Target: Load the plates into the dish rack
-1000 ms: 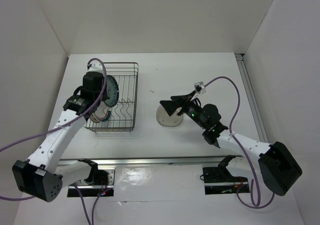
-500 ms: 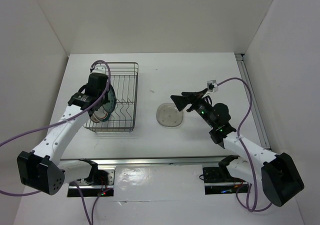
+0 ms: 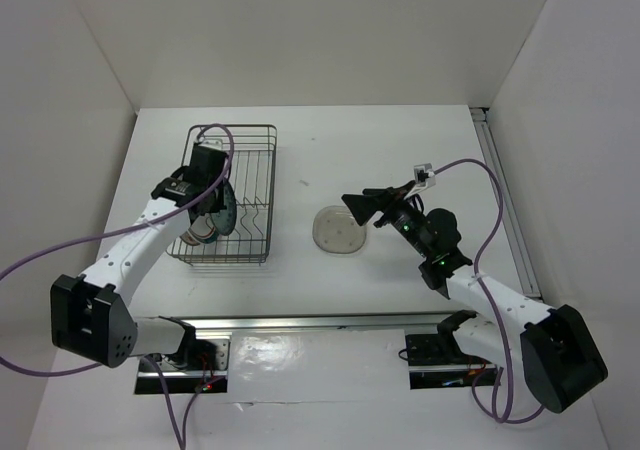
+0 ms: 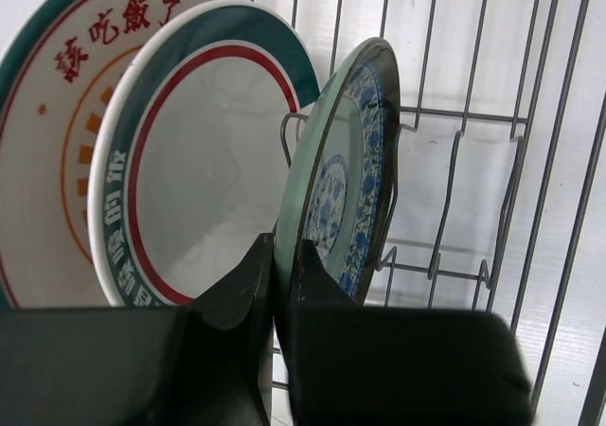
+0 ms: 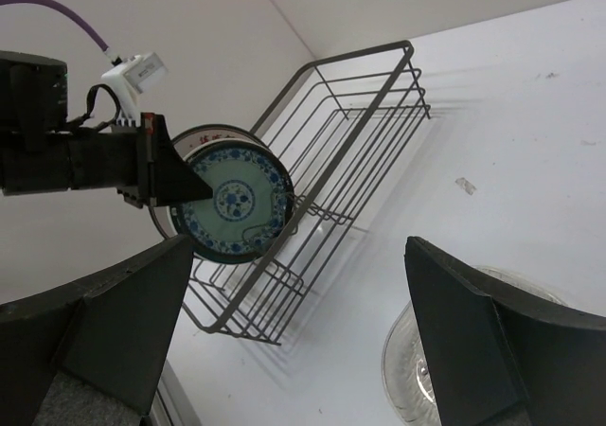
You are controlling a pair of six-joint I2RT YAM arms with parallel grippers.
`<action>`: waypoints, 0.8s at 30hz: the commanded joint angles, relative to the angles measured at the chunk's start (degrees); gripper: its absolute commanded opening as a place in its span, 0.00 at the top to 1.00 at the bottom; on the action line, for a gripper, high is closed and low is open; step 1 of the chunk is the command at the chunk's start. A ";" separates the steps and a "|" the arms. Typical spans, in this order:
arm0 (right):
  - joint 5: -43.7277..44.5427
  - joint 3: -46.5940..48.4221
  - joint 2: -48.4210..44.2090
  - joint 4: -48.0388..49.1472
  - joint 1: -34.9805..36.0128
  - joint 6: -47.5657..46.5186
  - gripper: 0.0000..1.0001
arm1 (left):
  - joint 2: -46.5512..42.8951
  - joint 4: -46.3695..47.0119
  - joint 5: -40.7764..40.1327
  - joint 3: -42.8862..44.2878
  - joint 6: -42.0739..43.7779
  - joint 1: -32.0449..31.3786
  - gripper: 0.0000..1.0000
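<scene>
I see L claw (image 4: 284,256) clamped on teal-blue patterned round plate (image 4: 355,189) rim, upright in dark wire dish rack (image 3: 250,195). R claw (image 3: 360,208) wide open, empty, by translucent grey plate (image 3: 338,230).

The rearmost plate (image 4: 47,133) is showing orange sunburst rays and red characters on white, inside a teal edge. The middle plate (image 4: 204,166) is wearing a dark teal rim band with pale lettering and a thin red ring around a white centre. The front plate (image 4: 341,180) is carrying blue floral patterning on pale green. The lone plate (image 3: 338,230) on the white tabletop (image 3: 420,150) is looking translucent pale grey. The dish rack (image 3: 252,160) is showing dark grey wire.
</scene>
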 commanded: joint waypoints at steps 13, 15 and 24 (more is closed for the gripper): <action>18.93 5.18 2.84 -30.76 -0.33 4.21 0.00 | 3.07 0.05 1.53 4.18 -0.90 -0.03 0.47; 18.93 4.31 2.84 -31.57 -0.33 4.91 0.00 | 2.46 0.05 1.53 4.19 -1.43 -0.03 0.38; 14.01 6.58 14.35 -29.91 -2.43 -0.10 0.10 | -9.93 8.64 12.85 -0.47 0.42 -0.03 0.00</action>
